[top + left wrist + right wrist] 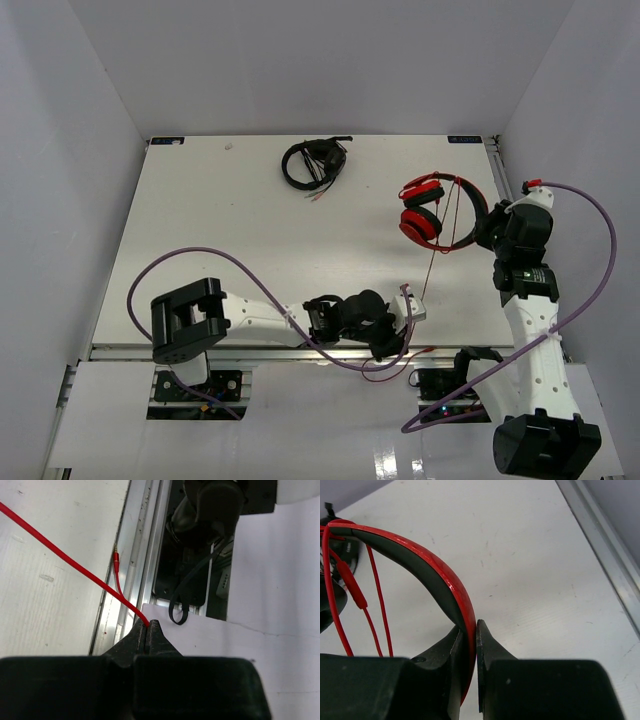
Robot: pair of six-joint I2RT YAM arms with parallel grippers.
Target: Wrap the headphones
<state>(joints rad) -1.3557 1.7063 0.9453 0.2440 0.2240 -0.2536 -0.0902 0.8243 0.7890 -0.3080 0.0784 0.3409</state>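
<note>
Holding the cable taut, mid-wrap I reckon.
My left gripper is clamped on the red cable just short of its plug, at near edge of the surface; cable runs up-right to the headphones, far right, where my right gripper pinches the headband, so that one's farther.

Between your matt black right fingers the headphones are gleaming glossy red. Beneath them the table is looking matt white. Ahead of your left gripper the rail is shining like metal.
</note>
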